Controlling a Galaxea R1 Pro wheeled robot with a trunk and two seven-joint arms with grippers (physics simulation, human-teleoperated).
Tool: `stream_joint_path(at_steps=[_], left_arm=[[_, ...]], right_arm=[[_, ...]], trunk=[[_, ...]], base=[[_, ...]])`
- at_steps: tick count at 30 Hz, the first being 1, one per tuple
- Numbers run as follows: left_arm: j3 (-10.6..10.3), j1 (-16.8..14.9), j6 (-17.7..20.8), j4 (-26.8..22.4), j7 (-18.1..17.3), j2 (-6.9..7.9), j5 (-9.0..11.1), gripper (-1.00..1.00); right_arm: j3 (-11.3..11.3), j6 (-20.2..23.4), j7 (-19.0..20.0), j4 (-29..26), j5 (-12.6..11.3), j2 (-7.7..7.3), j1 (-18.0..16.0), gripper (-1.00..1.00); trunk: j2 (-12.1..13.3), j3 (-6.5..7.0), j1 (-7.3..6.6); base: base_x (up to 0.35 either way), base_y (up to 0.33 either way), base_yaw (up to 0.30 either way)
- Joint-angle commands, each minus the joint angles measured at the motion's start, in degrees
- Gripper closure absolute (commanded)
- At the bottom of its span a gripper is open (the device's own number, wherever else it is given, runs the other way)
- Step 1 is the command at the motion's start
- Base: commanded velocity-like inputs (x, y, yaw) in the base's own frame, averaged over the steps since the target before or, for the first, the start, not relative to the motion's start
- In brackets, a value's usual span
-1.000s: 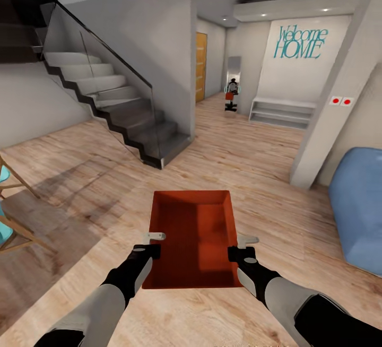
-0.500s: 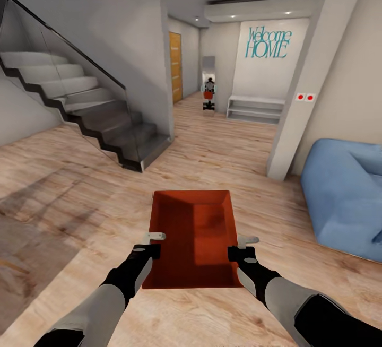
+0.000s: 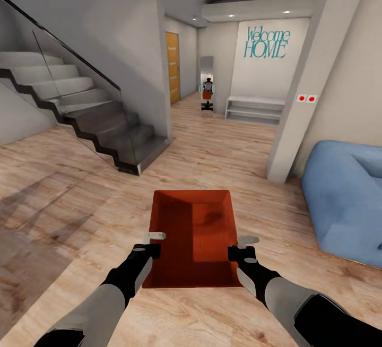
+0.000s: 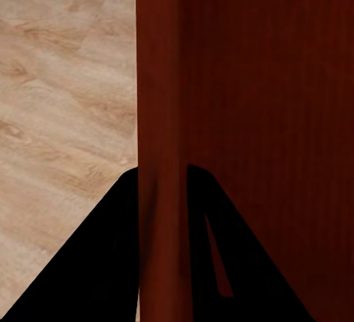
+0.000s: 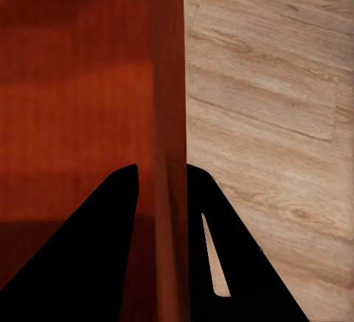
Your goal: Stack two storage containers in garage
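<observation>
Wood-plank living room floor runs toward the hallway at 12 o'clock. One orange-red box, long axis 12-to-6, hangs between left hand and right hand, each clamped on a side wall.

Home interior, staircase, blue sofa, "Welcome HOME" wall lettering, seemingly a mirror

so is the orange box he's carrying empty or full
Empty: the head view looks straight down into the box and shows only its bare orange-red floor and walls.
</observation>
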Motion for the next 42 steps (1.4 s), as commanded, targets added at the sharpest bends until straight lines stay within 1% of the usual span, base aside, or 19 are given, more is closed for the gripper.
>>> stream_joint_path(at_steps=[1,26,38,42], left_arm=[[-0.63,0.00,0.46,2.33,0.44,0.06,0.81,1.00],[-0.64,0.00,0.46,2.33,0.35,0.06,0.81,1.00],[-0.64,0.00,0.46,2.33,0.35,0.06,0.81,1.00],[-0.64,0.00,0.46,2.33,0.35,0.06,0.81,1.00]], right_arm=[[-1.17,-0.63,-0.30,-0.15,0.41,-0.17,-0.10,1.00],[-1.20,-0.65,-0.35,-0.15,0.36,-0.11,-0.10,1.00],[-1.20,-0.63,-0.39,-0.15,0.32,-0.12,-0.10,1.00],[-1.17,-0.63,-0.39,-0.15,0.32,-0.09,-0.10,1.00]], trunk=[[-0.12,-0.10,0.07],[-0.12,-0.10,0.07],[-0.12,-0.10,0.07],[-0.12,-0.10,0.07]], base=[[0.317,0.000,0.000],[0.318,0.000,-0.006],[0.318,0.000,-0.251],[0.319,0.000,-0.083]])
